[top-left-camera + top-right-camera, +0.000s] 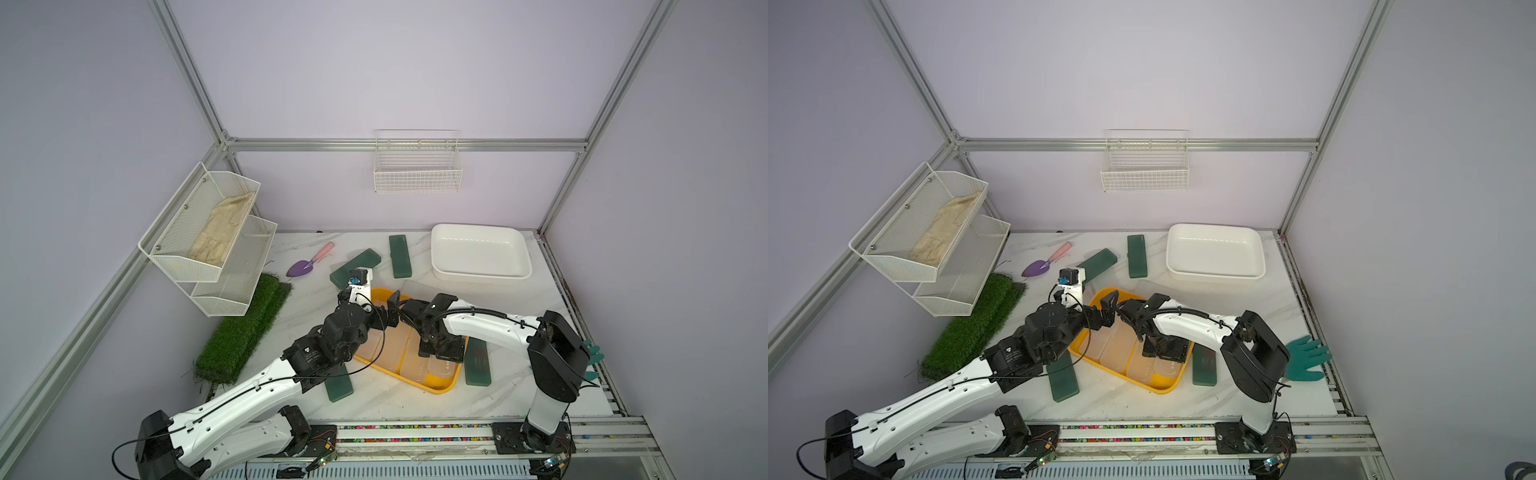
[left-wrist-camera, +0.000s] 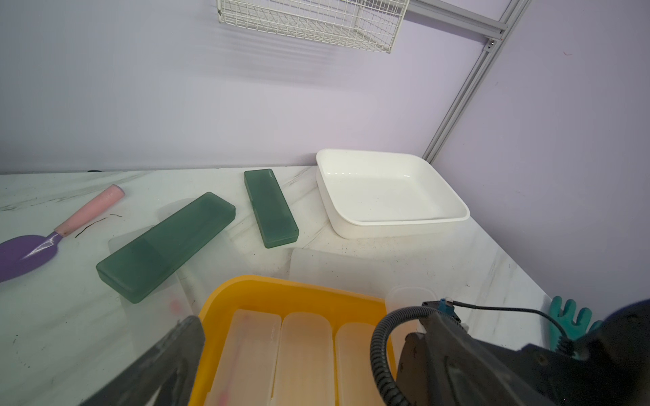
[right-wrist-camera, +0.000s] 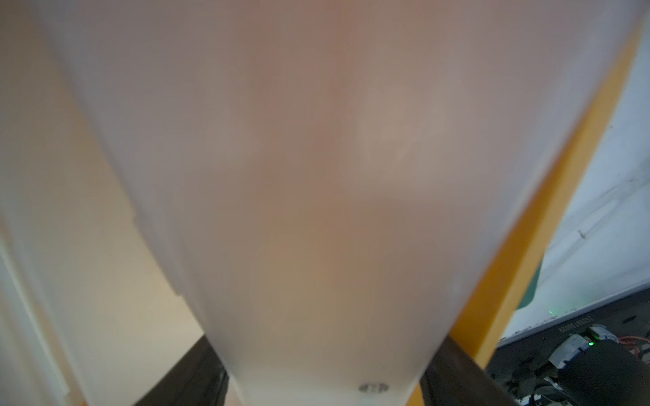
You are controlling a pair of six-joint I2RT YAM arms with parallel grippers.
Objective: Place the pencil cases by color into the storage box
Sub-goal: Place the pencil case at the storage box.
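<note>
The yellow storage box (image 1: 440, 388) (image 2: 281, 288) sits mid-table with several frosted pencil cases (image 1: 386, 353) (image 2: 302, 351) lying side by side in it. My right gripper (image 1: 440, 353) (image 3: 323, 379) points down into the box's right side, shut on a frosted pencil case (image 3: 316, 175) whose far end (image 2: 404, 298) rises past the rim. My left gripper (image 1: 388, 309) (image 1: 1106, 309) hangs open over the box's far left end, holding nothing; one of its fingers (image 2: 169, 351) shows. Dark green pencil cases lie on the table: two beyond the box (image 1: 355, 268) (image 1: 400, 255), one at front left (image 1: 338, 388), one right of the box (image 1: 477, 361).
A white tray (image 1: 482, 253) stands at the back right. A purple trowel (image 1: 305, 264) lies back left, a grass mat (image 1: 245, 328) and wire shelf (image 1: 208, 232) at the left, a teal glove (image 1: 1306, 359) at the right edge. A wire basket (image 1: 417, 166) hangs on the back wall.
</note>
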